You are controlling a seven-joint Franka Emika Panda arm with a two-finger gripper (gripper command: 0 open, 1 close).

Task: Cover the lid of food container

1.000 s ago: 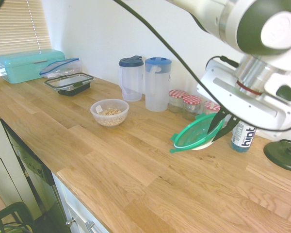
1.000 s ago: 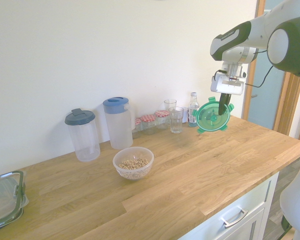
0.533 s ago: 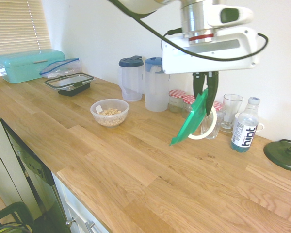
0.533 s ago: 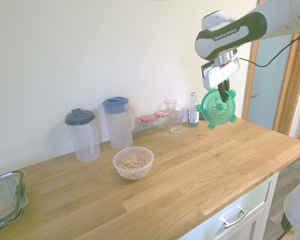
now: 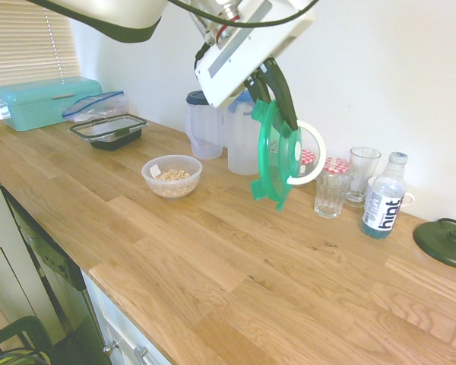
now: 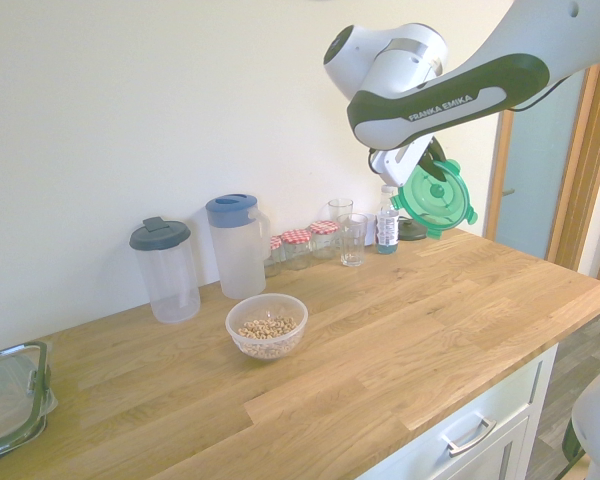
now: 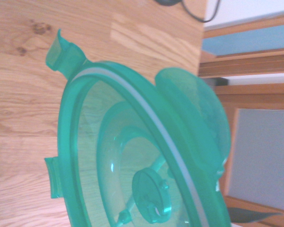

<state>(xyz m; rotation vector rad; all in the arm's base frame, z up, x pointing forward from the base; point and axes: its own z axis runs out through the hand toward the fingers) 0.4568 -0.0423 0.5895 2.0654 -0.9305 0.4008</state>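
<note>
Lid point(image 5: 275, 156) carried nearer food container point(image 5: 172, 176), wrist shows ridges

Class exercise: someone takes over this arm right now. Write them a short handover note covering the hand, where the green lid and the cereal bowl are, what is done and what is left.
Hand: shut on the green lid, gripping it by the rim and holding it in the air above the wooden counter, tilted nearly on edge.
Food container: the small round clear bowl of cereal bits stands uncovered on the counter, in front of the two lidded jugs, well apart from the lid.
Done: lid picked up and lifted.
Left: bring the lid over the bowl, level it, set it on the rim and let go.
</note>
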